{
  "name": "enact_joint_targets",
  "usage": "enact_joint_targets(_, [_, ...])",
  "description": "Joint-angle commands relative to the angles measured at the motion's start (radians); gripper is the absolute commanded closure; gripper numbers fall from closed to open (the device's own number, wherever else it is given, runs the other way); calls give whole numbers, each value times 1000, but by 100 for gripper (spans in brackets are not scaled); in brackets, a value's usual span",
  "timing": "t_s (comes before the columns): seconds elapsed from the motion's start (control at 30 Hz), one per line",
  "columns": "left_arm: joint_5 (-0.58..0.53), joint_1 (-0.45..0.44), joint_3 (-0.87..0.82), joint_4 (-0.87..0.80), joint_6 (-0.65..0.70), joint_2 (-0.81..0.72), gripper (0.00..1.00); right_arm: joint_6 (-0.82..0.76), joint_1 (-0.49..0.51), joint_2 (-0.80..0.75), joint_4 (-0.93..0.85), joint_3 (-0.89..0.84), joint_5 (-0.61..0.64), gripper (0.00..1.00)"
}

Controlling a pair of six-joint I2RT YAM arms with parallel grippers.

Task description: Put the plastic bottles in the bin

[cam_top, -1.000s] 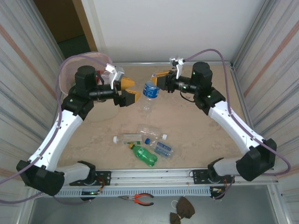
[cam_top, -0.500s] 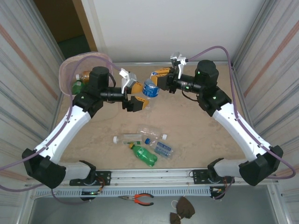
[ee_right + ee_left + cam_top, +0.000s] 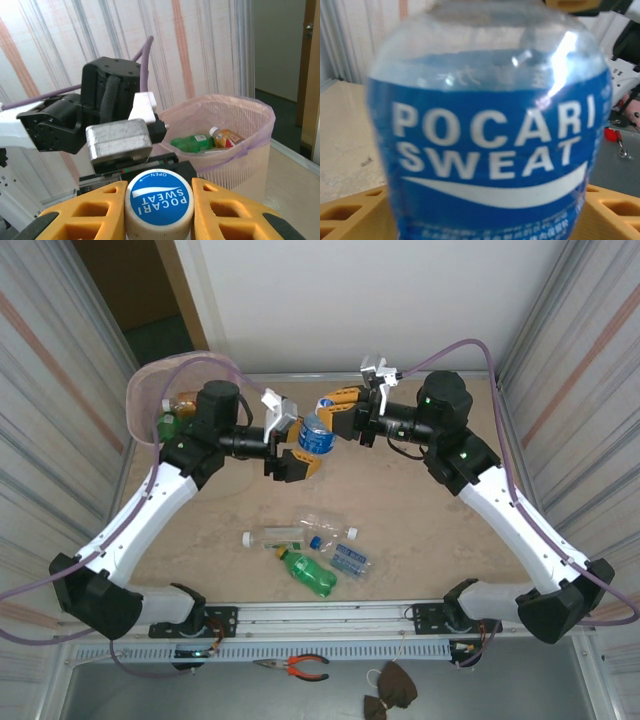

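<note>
Pocari Sweat bottle [image 3: 316,437], probably light and crushable: right gripper [image 3: 159,215] clamps its stiff cap [image 3: 159,199], left gripper [image 3: 298,445] straddles label [image 3: 490,150], contact unclear.

The right pincer [image 3: 159,191] is showing matt yellow-orange plastic fingers [image 3: 90,212] moulded with hollow cells. Between them the clear plastic bottle with a blue label [image 3: 490,150] is wearing a smooth white cap [image 3: 159,206] with a glossy blue printed top; its film label is shining, highlights glinting off the transparent shoulder. Beyond the pincer, the round pale pink mesh plastic bin [image 3: 250,135] is looking thin and slightly translucent. Below the pincer the beige marbled worktop [image 3: 400,540] is looking smooth and matt.
</note>
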Motion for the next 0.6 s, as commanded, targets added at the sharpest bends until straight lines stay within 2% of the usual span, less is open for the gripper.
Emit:
enact_joint_targets(0.0, [65,-17,25,-12,58,-18,23,-25,11,-35,7,42,9,95])
enact_joint_targets(0.07, [66,-19,20,-12,67,-23,24,-23,14,-41,7,44,13,95])
enact_joint_targets(0.2, [52,-19,18,-29,89,-31,34,-25,21,-46,1,46,20,95])
enact_joint_targets(0.37, [29,-20,19,-35,99,-43,37,-35,28,-52,-10,48,28,93])
enact_joint_targets(0.47, [14,-19,25,-42,99,-47,37,-40,31,-55,-15,47,33,88])
enact_joint_targets(0.57, [-4,-19,32,-53,104,-54,37,-45,32,-59,-22,42,42,75])
